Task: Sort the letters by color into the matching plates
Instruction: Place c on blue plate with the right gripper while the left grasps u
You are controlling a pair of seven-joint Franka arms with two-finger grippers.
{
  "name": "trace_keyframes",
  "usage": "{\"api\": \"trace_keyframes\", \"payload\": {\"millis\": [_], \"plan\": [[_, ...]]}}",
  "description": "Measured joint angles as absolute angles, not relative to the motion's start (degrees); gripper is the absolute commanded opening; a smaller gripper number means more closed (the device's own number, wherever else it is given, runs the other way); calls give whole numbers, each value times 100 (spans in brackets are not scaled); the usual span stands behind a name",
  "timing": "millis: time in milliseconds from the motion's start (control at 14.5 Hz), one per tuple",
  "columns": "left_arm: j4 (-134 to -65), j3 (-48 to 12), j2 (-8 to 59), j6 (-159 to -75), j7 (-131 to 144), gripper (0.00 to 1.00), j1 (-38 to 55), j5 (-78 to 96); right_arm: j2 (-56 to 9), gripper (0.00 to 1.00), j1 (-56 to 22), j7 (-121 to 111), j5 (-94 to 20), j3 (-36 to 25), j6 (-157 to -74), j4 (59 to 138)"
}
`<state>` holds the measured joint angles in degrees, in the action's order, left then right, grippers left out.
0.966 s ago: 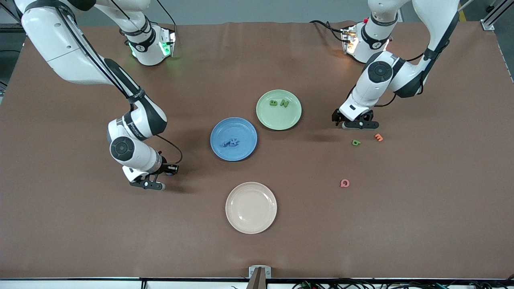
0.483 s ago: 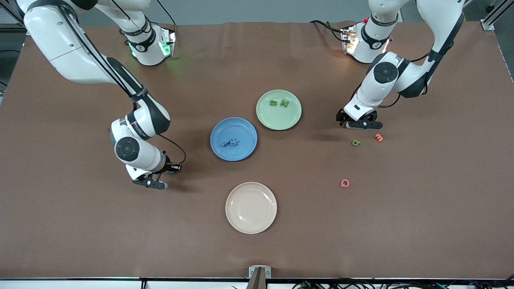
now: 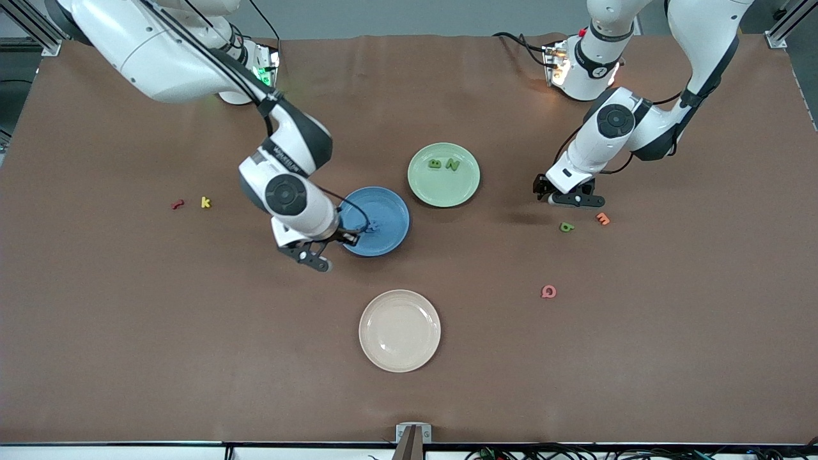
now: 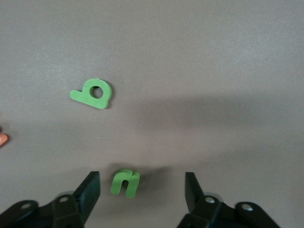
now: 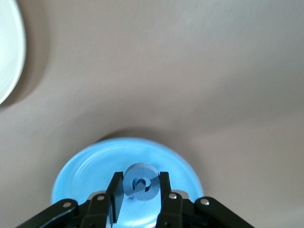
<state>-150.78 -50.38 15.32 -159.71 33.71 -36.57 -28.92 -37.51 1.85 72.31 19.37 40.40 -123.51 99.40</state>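
Front view first. Take the blue plate as your landmark. The green plate sits just beside it, farther from the camera and toward the left arm's end of the worktop, and it already carries the green B and green N. Your right hand hangs over the blue plate's rim on the side toward the right arm's end. Your left hand is down low, well apart from the blue plate toward the left arm's end, with the green b and an orange letter lying just nearer the camera than it. A cream plate, a pink letter, a red letter and a yellow k are not your business.

Left wrist view — this is the one that matters. The green u lies flat on the worktop squarely between your left hand's spread fingers, touching neither, its two legs pointing back toward the wrist. So the squeeze would come across its width, which looks right to me. The green b lies farther out past the fingertips, clear of the grip.

Right wrist view. Your right hand is pinching a blue letter — a curled lowercase one — directly over the blue plate. I judge the drop is all that remains there.
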Motion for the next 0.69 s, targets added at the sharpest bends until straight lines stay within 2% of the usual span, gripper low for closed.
{"api": "trace_keyframes", "payload": {"millis": [69, 138, 414, 690], "plan": [[-15078, -5035, 1558, -15971, 3374, 70, -3658, -2988, -3753, 61, 57, 7477, 1937, 4047, -12351, 9942], [-15078, -5017, 1585, -15971, 3377, 68, -3659, -3094, -3757, 98, -48, 7658, 1937, 4047, -12352, 9943], [-15077, -4853, 1712, -15981, 3382, 64, -3671, -3443, -3764, 100, -185, 7873, 1937, 4031, -12357, 9938], [-15073, -4830, 1772, -15991, 3381, 49, -3672, -3466, -3764, 100, -55, 7588, 1947, 3964, -12355, 9783]]}}
